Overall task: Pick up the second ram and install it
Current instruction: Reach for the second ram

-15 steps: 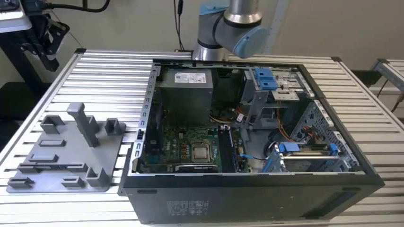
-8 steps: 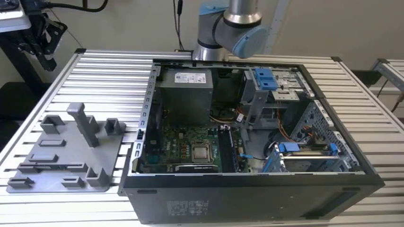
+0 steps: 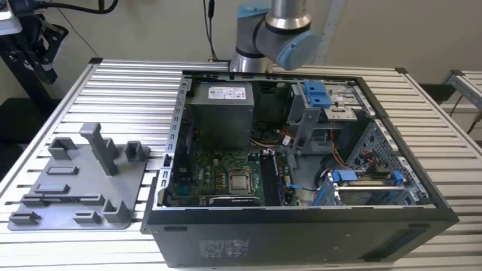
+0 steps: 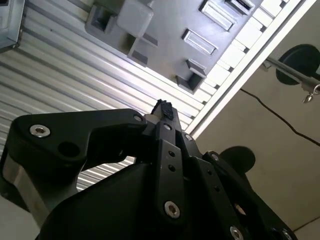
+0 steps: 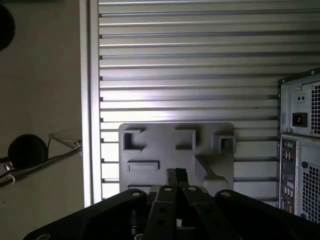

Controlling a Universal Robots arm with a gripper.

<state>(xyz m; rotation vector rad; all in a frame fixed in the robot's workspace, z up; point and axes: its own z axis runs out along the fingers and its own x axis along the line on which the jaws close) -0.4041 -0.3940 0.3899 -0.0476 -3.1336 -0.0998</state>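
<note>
Second ram [image 3: 66, 199], as I judge it, is the dark thin strip in the long slot of the grey fixture plate [image 3: 132, 186], so picking up and installing are both not yet done. The gripper [image 5: 176, 175] hangs high over the plate, its fingers drawn close together on nothing. Bare desk [image 3: 128, 96] lies around the plate, but the computer case [image 3: 301, 237] wall stands just beside it and the plate's own posts [image 3: 98, 144] stick up.
</note>
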